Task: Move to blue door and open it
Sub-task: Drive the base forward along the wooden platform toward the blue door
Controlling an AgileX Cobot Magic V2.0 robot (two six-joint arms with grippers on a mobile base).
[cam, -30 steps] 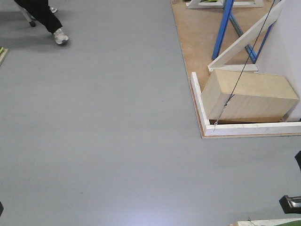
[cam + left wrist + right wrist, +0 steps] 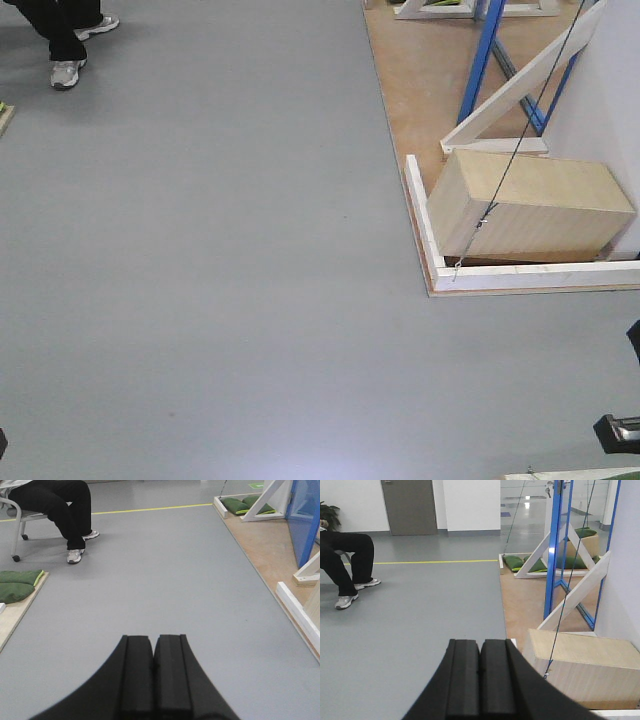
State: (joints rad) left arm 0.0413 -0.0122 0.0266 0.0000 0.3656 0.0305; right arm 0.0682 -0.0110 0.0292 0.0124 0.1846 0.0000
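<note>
The blue door (image 2: 303,520) shows as a glossy blue panel at the far right of the left wrist view, beyond the wooden platform's edge. In the right wrist view the blue door (image 2: 553,555) stands nearly edge-on, with a silver handle at its top, well ahead of me and to the right. My left gripper (image 2: 152,639) is shut with nothing in it, low over grey floor. My right gripper (image 2: 480,642) is also shut and holds nothing. Both are far from the door.
A raised wooden platform (image 2: 400,90) with a white border (image 2: 420,215) carries a plywood box (image 2: 530,200), white diagonal braces (image 2: 520,85), blue struts (image 2: 475,60) and a taut cord. A seated person (image 2: 60,505) is at far left. Green cushions (image 2: 17,582) lie at left.
In the front view the person's feet have shifted left toward the top corner. The platform and box hold nearly the same place. Both grippers stay shut.
</note>
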